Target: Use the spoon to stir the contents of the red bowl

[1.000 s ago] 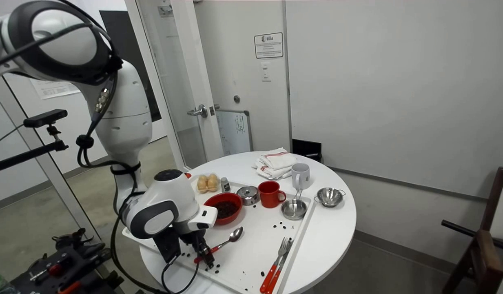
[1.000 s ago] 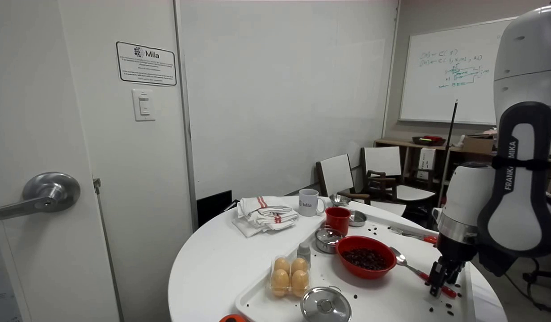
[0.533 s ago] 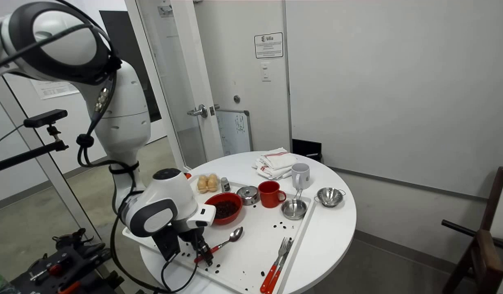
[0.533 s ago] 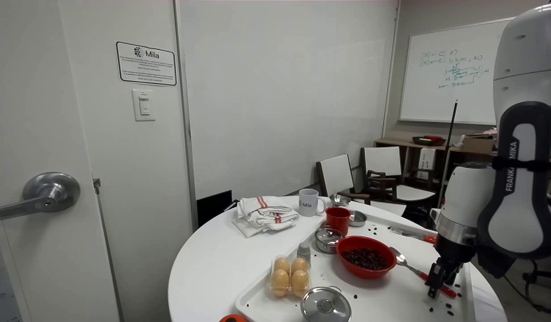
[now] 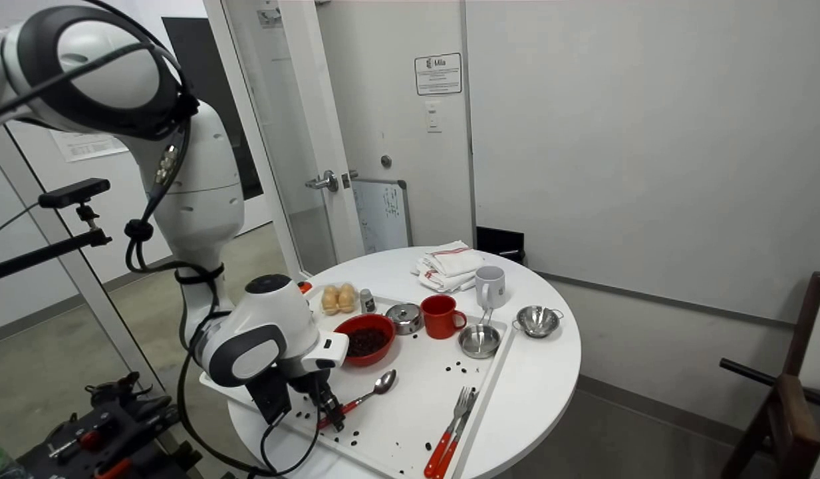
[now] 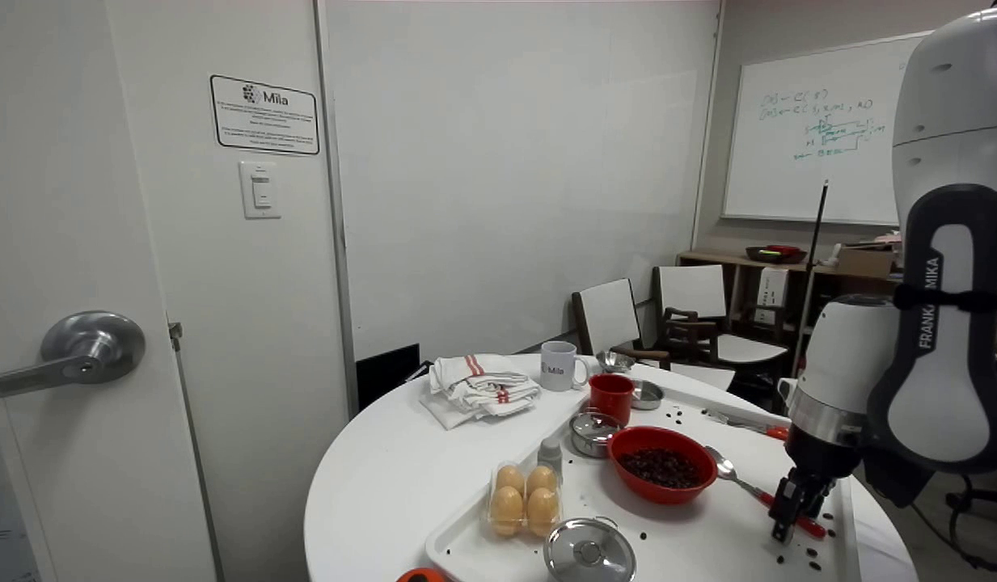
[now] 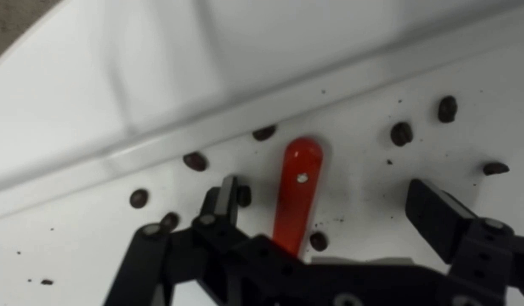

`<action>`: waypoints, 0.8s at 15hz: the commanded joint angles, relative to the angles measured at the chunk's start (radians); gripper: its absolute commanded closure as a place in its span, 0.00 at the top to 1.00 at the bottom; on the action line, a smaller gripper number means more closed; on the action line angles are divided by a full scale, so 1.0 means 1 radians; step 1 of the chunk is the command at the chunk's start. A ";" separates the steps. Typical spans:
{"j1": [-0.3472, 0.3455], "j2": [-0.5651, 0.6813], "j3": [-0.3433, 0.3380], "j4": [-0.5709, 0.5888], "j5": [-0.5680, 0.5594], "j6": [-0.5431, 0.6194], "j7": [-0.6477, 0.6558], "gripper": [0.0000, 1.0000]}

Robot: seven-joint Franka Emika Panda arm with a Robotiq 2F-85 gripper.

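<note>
Note wide-spread gripper [image 7: 324,193] astride the red handle [image 7: 296,199] of the spoon [image 6: 743,484], on the tray [image 6: 708,541] near the red bowl [image 6: 660,437]. Centre on the handle before closing; avoid trapping loose beans [image 7: 318,241], then lift level.

Round white table [image 5: 546,376] — I have it in both exterior views. Large white rimmed tray [image 5: 416,406] covers much of top. Outside tray: folded white cloths [image 5: 449,265] with red stripes, stacked; white mug [image 5: 491,287] upright just beside them; small silver bowl [image 5: 538,321], two-handled, near table edge. Wrist view gives me shadowed tabletop along tray rim.
</note>
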 commanded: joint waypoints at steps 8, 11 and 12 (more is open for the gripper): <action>-0.013 0.011 0.006 -0.008 -0.007 0.029 -0.001 1.00; -0.019 0.002 0.009 0.000 -0.005 0.009 0.003 1.00; -0.019 0.002 0.009 0.000 -0.005 0.009 0.003 0.98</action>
